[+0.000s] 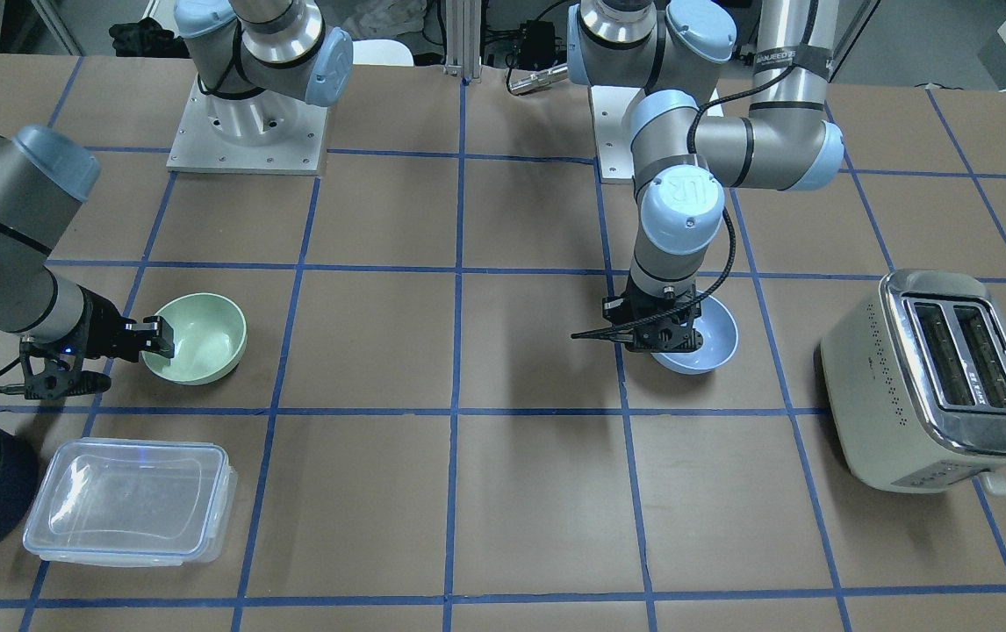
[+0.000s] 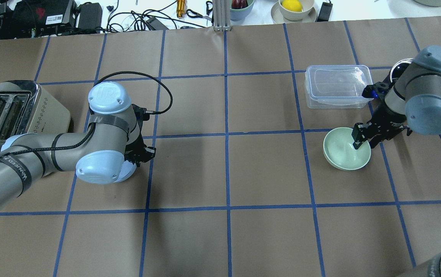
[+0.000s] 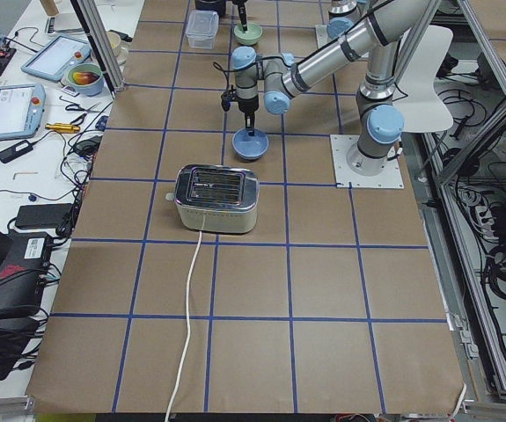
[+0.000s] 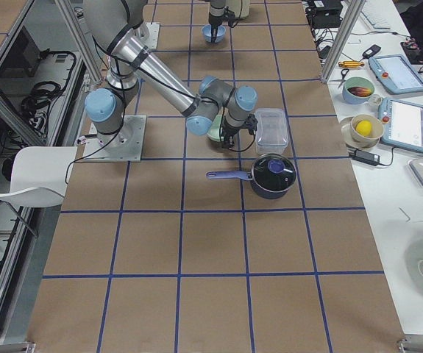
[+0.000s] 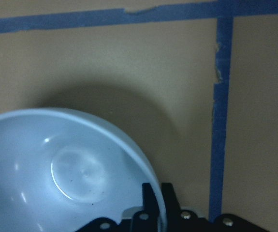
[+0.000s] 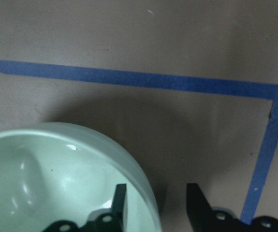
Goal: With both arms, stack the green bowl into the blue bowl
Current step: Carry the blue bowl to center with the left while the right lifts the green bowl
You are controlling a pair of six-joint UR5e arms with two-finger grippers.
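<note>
- At the robot's right side, I see the green bowl [image 1: 204, 338] on the table [image 1: 538, 491], near the clear container [image 1: 130, 500].
- Right gripper [image 6: 155, 203] straddles its rim, jaws spread, not gripping.
- Left gripper [image 5: 158, 200] looks clamped on the rim of the blue bowl [image 5: 56, 169], near the toaster [image 1: 933, 377].
- Bowls well apart.

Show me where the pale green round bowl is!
In the overhead view the pale green round bowl sits on the right side, just below the clear plastic container, with the right gripper straddling its rim.
</note>
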